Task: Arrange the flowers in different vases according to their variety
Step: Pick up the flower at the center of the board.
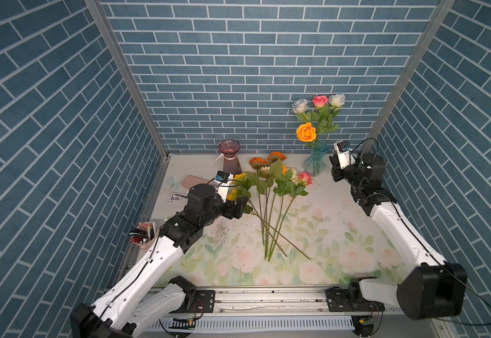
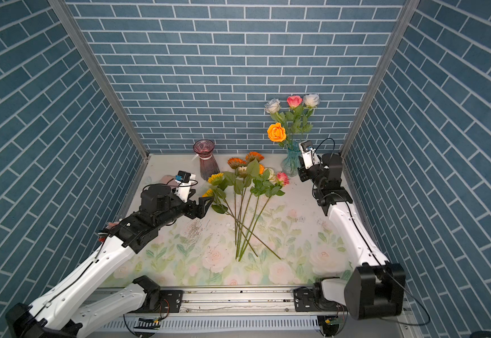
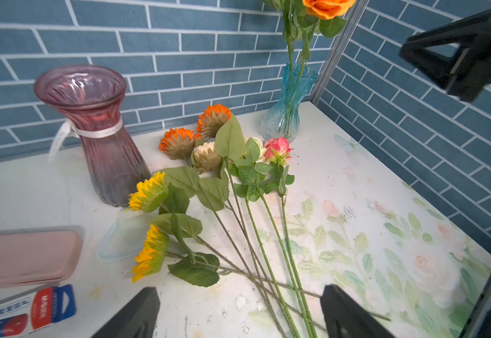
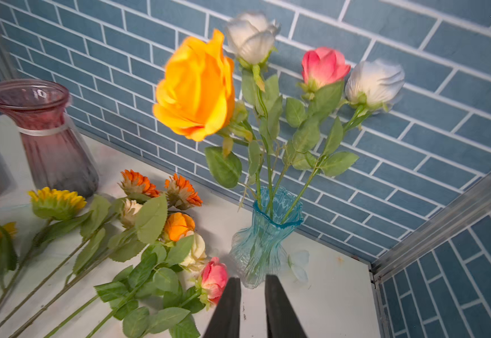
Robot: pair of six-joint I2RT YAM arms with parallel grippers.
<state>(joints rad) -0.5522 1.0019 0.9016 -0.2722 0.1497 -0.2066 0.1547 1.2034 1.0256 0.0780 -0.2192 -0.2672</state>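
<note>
Flowers (image 1: 270, 190) are lying in a loose fan on the middle of the bench (image 1: 341, 234). Their green stems are crossing at the near end and their heads are pointing toward the back wall. The left gripper (image 3: 240, 289) is reaching in low at the left side of this fan, close to the two yellow sunflowers (image 3: 149, 196). Its fingers (image 3: 139, 313) are standing wide apart and are holding nothing; in the left wrist view some stems are showing on the bench between them.

A little farther, two orange sunflower heads (image 3: 180, 142), a cream head (image 3: 206, 156), a small orange rose (image 4: 178, 225) and a pink rose (image 3: 278, 147) are resting on the cloth. A flat pink case (image 3: 24, 257) is lying to the left of the yellow sunflowers.

Behind them the plum-purple vase (image 3: 106, 152) is standing upright, a white ribbon tied on its neck, just beside the nearest yellow head.

The right gripper (image 4: 251, 281) is pointing at the foot of the aqua-blue vase (image 4: 264, 243), just beside it. Its fingers (image 4: 229, 307) are keeping only a narrow gap, with nothing in it.

This vase is standing upright in the far right corner and is carrying four roses: a big orange rose (image 4: 197, 87), a pale rose (image 4: 251, 36), a pink one (image 4: 323, 65) and a white one (image 4: 376, 82).
</note>
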